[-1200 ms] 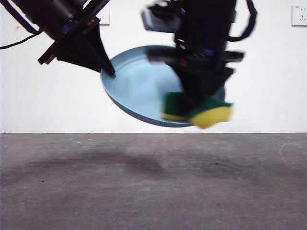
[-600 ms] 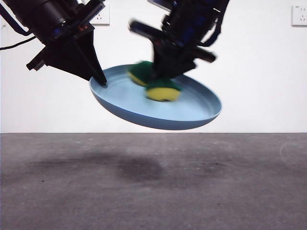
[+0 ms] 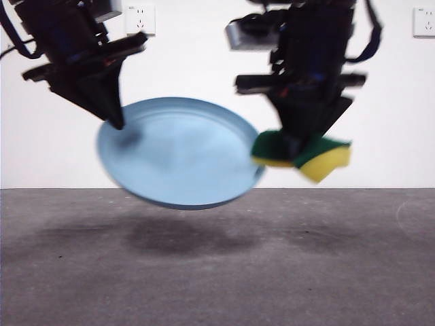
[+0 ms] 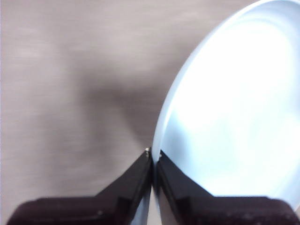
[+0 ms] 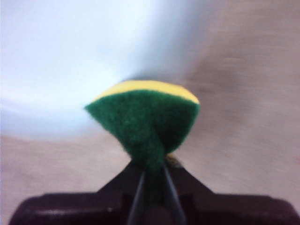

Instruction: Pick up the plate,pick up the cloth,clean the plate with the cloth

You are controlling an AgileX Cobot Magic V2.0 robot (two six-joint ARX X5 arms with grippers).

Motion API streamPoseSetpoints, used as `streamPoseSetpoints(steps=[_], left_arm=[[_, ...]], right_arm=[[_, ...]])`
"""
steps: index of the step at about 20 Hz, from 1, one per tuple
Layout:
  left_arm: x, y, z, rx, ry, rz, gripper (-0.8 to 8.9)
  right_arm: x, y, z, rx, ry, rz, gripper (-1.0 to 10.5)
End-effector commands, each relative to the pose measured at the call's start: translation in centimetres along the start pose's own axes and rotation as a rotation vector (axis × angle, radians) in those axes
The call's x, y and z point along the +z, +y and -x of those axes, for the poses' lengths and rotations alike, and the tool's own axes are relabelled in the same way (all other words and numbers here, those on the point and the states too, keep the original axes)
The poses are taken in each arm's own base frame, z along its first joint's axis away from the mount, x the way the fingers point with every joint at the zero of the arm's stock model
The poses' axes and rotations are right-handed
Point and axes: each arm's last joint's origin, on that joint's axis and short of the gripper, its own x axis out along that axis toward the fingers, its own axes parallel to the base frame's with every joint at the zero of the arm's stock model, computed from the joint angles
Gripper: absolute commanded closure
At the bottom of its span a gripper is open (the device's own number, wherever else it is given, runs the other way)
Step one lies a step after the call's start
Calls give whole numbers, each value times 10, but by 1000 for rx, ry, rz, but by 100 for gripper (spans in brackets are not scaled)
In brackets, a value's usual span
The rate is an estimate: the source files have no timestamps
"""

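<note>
The light-blue plate (image 3: pixel 180 153) hangs in the air above the table, tilted with its hollow toward the camera. My left gripper (image 3: pixel 117 122) is shut on its upper left rim; the left wrist view shows the jaws (image 4: pixel 153 152) pinching the plate's edge (image 4: pixel 225 117). My right gripper (image 3: pixel 299 146) is shut on the cloth, a yellow sponge with a green scouring layer (image 3: pixel 302 155), held at the plate's right edge. In the right wrist view the cloth (image 5: pixel 145 119) is squeezed between the jaws (image 5: pixel 152 171), with the plate (image 5: pixel 84 56) behind it.
The grey table (image 3: pixel 217 265) lies below, with shadows of the plate and arms on it. A white wall with two sockets (image 3: pixel 139 19) (image 3: pixel 423 20) stands behind.
The plate has shifted left and tilted up toward the camera. The right gripper has swept the cloth from the plate's middle out to its right edge.
</note>
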Motion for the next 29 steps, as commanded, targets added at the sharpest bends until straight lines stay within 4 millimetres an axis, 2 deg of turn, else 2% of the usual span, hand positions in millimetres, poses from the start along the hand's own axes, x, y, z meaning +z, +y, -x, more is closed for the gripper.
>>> streamPoseSetpoints(steps=[1, 6, 10, 11, 13, 14, 16, 18, 21, 26, 29], left_arm=[[0, 10, -14, 60, 32, -12, 823], [-14, 28, -59, 96, 180, 28, 822], [-28, 34, -92, 101, 279, 40, 805], [-31, 34, -98, 99, 293, 40, 727], [-33, 34, -104, 104, 300, 69, 362], [-33, 34, -104, 107, 294, 83, 265], [-31, 33, -100, 89, 283, 106, 270], [-25, 28, -89, 60, 246, 125, 270], [-8, 14, -52, 20, 121, 102, 277], [7, -5, 26, -39, -96, 68, 279], [4, -12, 63, -69, -168, 50, 280]], right_arm=[[-2, -9, 29, -7, -105, -48, 963], [-18, -26, 92, 0, -317, -107, 963], [-33, -35, 126, 6, -427, -136, 963], [-36, -37, 131, 7, -445, -141, 963], [-38, -38, 135, 3, -458, -145, 963], [-38, -39, 134, -14, -457, -151, 963], [-35, -41, 131, -64, -454, -186, 963], [-29, -42, 123, -71, -448, -222, 963], [-17, -47, 104, -91, -418, -254, 963], [3, -54, 46, -124, -268, -276, 963], [10, -55, 5, 1, -169, -275, 963]])
